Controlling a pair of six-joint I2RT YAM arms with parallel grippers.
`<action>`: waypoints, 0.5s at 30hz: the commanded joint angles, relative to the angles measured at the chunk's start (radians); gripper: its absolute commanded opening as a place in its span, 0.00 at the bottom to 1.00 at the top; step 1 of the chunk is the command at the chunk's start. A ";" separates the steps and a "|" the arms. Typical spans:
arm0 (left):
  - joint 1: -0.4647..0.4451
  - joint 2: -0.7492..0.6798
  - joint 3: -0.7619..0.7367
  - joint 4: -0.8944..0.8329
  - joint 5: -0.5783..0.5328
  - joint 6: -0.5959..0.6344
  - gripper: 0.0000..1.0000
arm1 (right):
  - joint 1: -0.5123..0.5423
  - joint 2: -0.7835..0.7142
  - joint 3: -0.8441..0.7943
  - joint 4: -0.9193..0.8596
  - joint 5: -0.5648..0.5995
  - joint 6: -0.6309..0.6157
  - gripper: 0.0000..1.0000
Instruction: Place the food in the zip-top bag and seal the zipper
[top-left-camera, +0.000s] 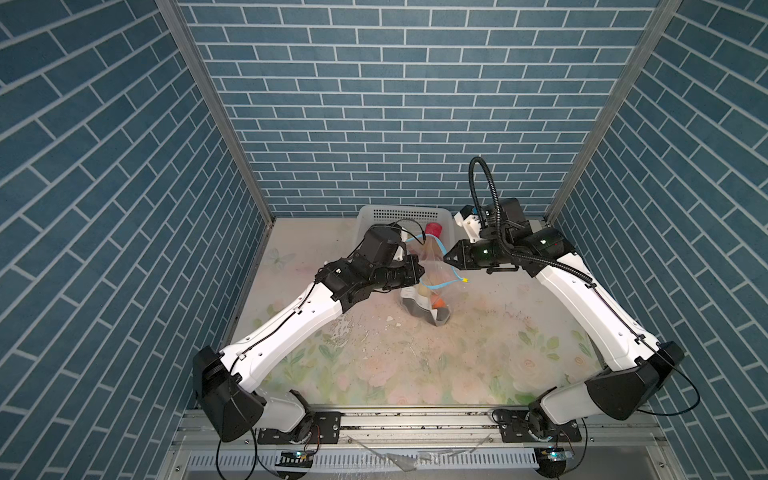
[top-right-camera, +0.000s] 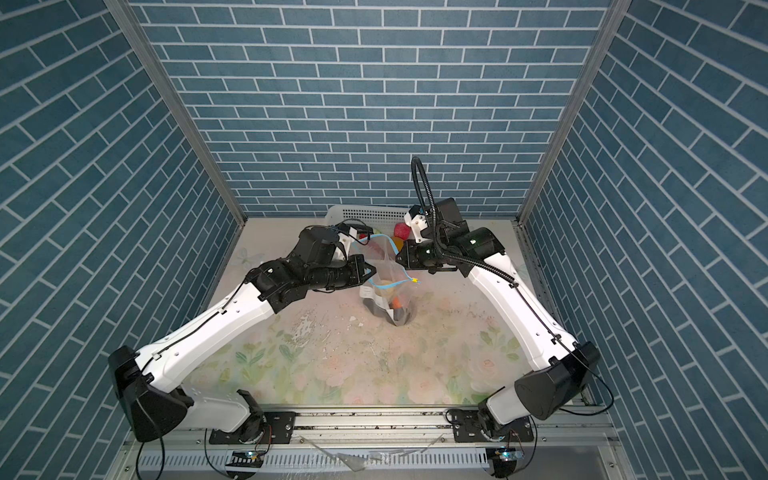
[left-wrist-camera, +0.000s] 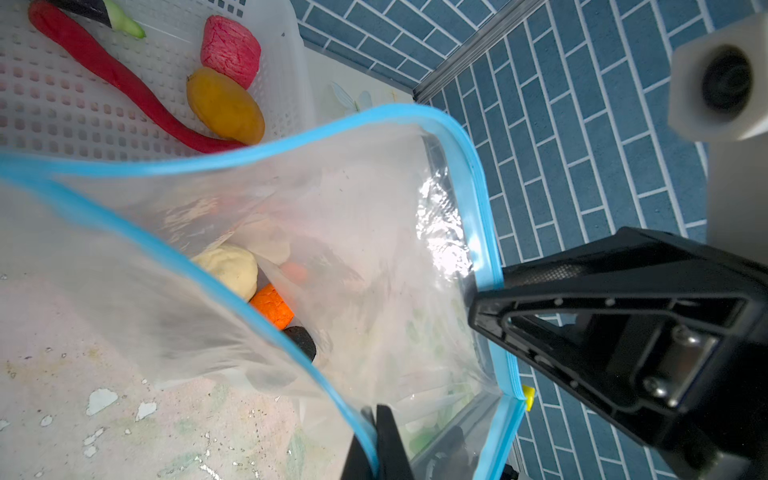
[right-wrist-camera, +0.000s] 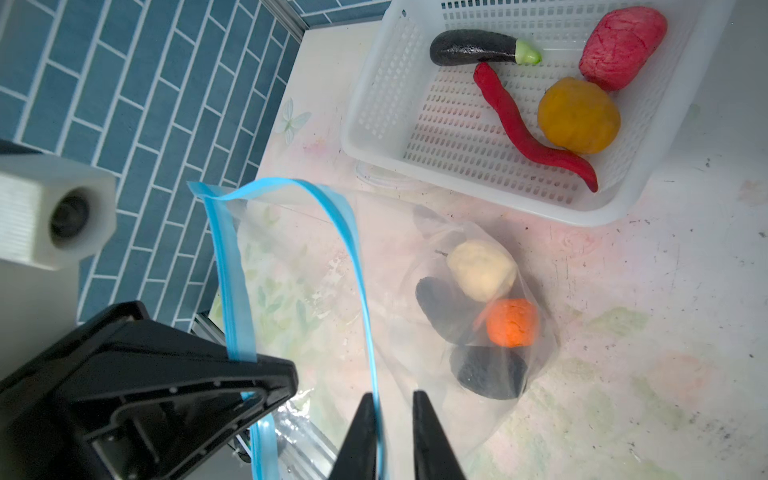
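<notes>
left gripper (left-wrist-camera: 376, 415) pinches the zipper (left-wrist-camera: 482, 232); right gripper (right-wrist-camera: 392, 399) stands slightly open with it between its fingers (right-wrist-camera: 359, 436): close firmly before pulling the zip-top bag (right-wrist-camera: 299, 291) wider.

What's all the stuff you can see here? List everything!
clear crinkly zip-top bag: one, see-through, held up by its mouth
light-blue zipper strip: one, blue with yellow tab, along the bag's open mouth
toy food in the bag: four, cream piece, orange piece, two black lumps, at its bottom
white perforated plastic basket: one, white, far side of table
toy food in the basket: four, dark aubergine, red chilli, yellow-orange piece, pink piece
floral tabletop: one, pale pink-green, under everything
brick-pattern walls: three, blue, around the table
left gripper: one, black, shut on the zipper
right gripper: one, black, jaws slightly apart astride the zipper
</notes>
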 joint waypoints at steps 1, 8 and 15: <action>0.006 -0.029 -0.012 0.026 0.005 0.001 0.00 | 0.009 0.012 0.059 -0.012 0.023 -0.016 0.08; 0.006 -0.032 -0.005 0.016 0.002 0.005 0.00 | 0.017 0.059 0.122 -0.011 0.002 -0.017 0.00; 0.010 0.002 0.050 0.010 0.012 0.020 0.00 | 0.019 0.039 0.173 -0.105 0.149 -0.038 0.00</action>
